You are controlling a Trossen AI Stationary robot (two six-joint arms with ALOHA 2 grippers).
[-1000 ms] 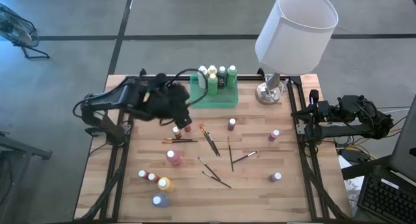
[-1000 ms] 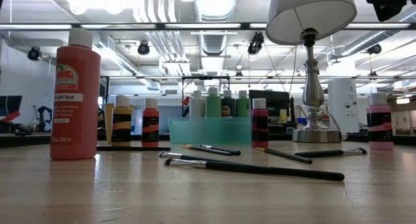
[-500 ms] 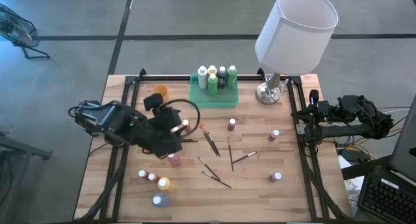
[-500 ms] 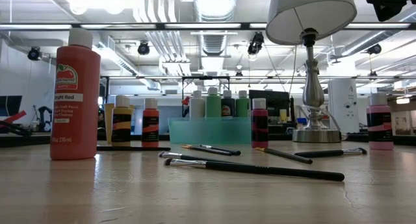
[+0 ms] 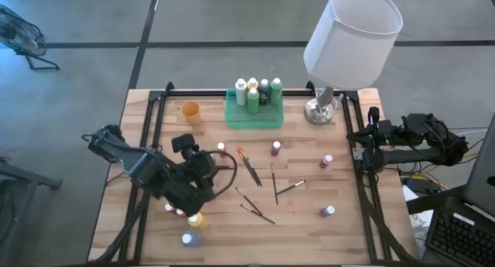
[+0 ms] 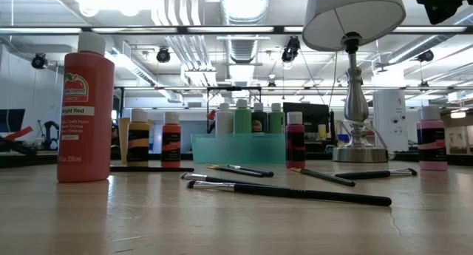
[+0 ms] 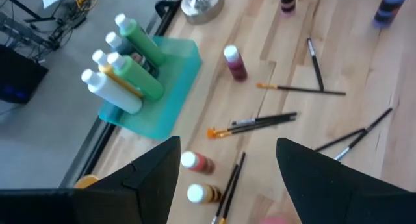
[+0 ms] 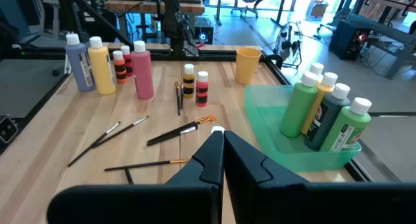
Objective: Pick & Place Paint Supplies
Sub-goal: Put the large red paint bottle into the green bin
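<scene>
The left arm stretches high over the counter (image 5: pixel 309 236), its left gripper (image 5: pixel 203 191) with fingers spread above loose paint bottles (image 5: pixel 195 219) at lower left of the high view. The right gripper (image 5: pixel 371 131), fingers pressed together, waits at right edge; paintbrushes (image 5: pixel 249 168) lie centre frame.

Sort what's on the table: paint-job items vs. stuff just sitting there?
Job items:
- loose paint bottles, more by the left gripper, which is open
- bottles in the green tray
- paintbrushes

Just there:
- green tray
- orange cup
- lamp
- right gripper, shut, parked at the edge
</scene>
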